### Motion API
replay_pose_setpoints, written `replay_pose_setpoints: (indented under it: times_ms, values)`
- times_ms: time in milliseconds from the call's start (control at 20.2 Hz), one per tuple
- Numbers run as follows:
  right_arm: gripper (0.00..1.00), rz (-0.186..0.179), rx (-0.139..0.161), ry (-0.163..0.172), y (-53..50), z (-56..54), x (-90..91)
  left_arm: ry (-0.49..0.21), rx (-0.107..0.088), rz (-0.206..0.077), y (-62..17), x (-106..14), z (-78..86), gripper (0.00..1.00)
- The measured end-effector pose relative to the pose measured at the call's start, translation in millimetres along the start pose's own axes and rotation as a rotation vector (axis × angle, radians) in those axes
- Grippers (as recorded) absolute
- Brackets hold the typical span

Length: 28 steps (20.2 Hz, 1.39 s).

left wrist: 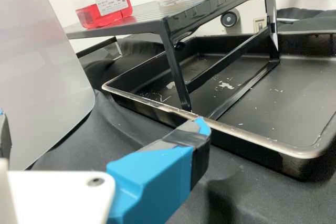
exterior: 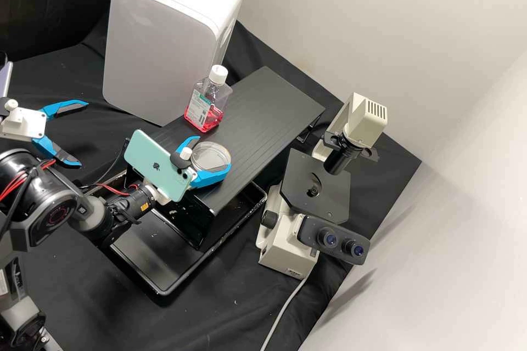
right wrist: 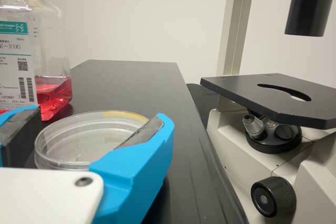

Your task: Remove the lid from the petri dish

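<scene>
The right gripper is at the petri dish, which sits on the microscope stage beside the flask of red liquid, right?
No. The high view shows the petri dish on the raised black shelf, not the microscope stage. The right gripper is at it, and the flask of red liquid stands beside it.

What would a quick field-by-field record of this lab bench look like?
Petri dish: lid apparently on; sits on the black raised shelf
Right gripper: around the petri dish
Left gripper: open, above the black cloth, apart from the shelf
Flask: red liquid, white cap, upright on the shelf behind the dish
Tray: black, beneath the shelf
Microscope: beside the shelf
</scene>
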Motion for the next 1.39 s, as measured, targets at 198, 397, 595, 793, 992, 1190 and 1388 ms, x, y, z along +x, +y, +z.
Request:
replay_pose_setpoints:
  times_ms: [198,397,595,793,992,1190,1388]
  values:
    - [0.00,0.005,0.000,0.005,1.2,-1.2,-0.3,-0.002,0.000,0.000,0.0,0.0,0.4,1.00]
    - [0.00,0.031,0.001,0.011,8.7,-3.1,-5.0,-0.001,0.002,0.000,0.0,0.0,0.5,1.00]
    - [0.00,0.062,0.023,0.020,16.6,-6.4,-10.1,-0.001,0.002,0.000,0.0,0.0,0.5,1.00]
    - [0.00,0.085,0.044,0.030,21.2,-8.0,-11.2,-0.003,0.002,0.000,0.0,0.0,0.9,1.00]
    - [0.00,0.086,0.052,0.030,20.8,-7.6,-14.4,-0.003,0.002,0.000,0.0,0.0,0.8,1.00]
    - [0.00,0.064,0.060,0.079,15.6,-20.7,-19.9,-0.003,0.002,0.000,0.0,0.0,0.8,1.00]
    - [0.00,0.015,0.064,0.138,4.4,-35.4,-23.6,-0.003,0.002,0.000,0.0,0.0,0.8,1.00]
